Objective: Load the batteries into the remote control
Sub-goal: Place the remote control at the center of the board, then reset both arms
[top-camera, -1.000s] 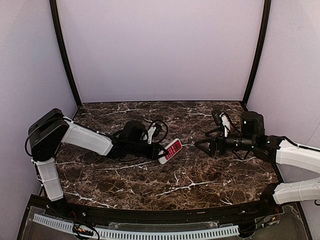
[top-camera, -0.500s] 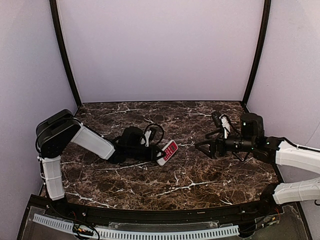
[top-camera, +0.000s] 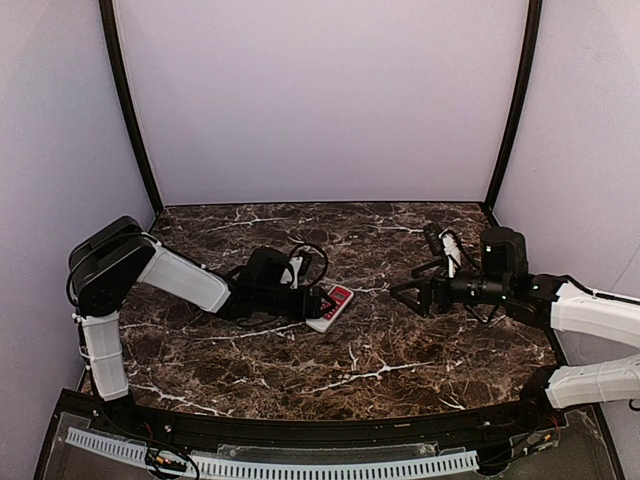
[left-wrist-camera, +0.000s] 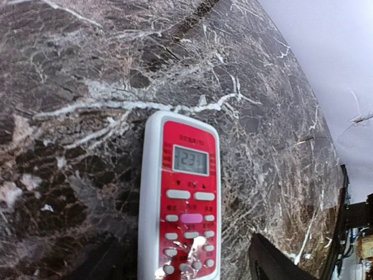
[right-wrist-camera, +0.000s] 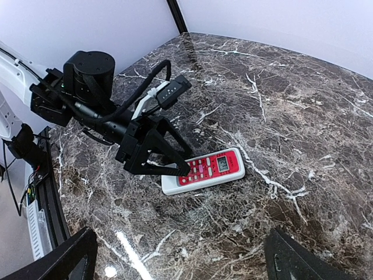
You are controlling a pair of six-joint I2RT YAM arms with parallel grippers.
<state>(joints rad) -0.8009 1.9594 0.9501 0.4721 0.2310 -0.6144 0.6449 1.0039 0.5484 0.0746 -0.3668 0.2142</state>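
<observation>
Though caught from overhead only as a small red-and-white sliver, lies flat and face up on the dark brown, white-veined marble tabletop (top-camera: 400, 360), near the middle: small white rectangular remote control with a red button panel (left-wrist-camera: 180, 216). Fills the left wrist view lengthwise, display end away from the lens, rows of white buttons and one pink one below it.

Shows from the right wrist what neither other view gives: left claw (right-wrist-camera: 185, 164) spread, black fingers open to either side of the remote's near end; cannot tell whether touching it. Seen from its own wrist only as two dark fingertips (left-wrist-camera: 271, 265), at lower left and lower right, apart from the remote's edge. Also spread wide: right claw (top-camera: 404, 289), hovering over bare marble to the right, well apart from the remote and pointing toward it.

Plenty of open tabletop round the remote: well clear of the black front rail (top-camera: 300, 435), the back and both sides, with bare marble between the two claws. Closed in at back and sides by black corner posts (top-camera: 131, 110) and lilac walls (top-camera: 320, 100).

Digits reading 23 on the grey display (left-wrist-camera: 191, 160), then a narrower mark, unclear. Small print above it and by the buttons, too fine to read.
</observation>
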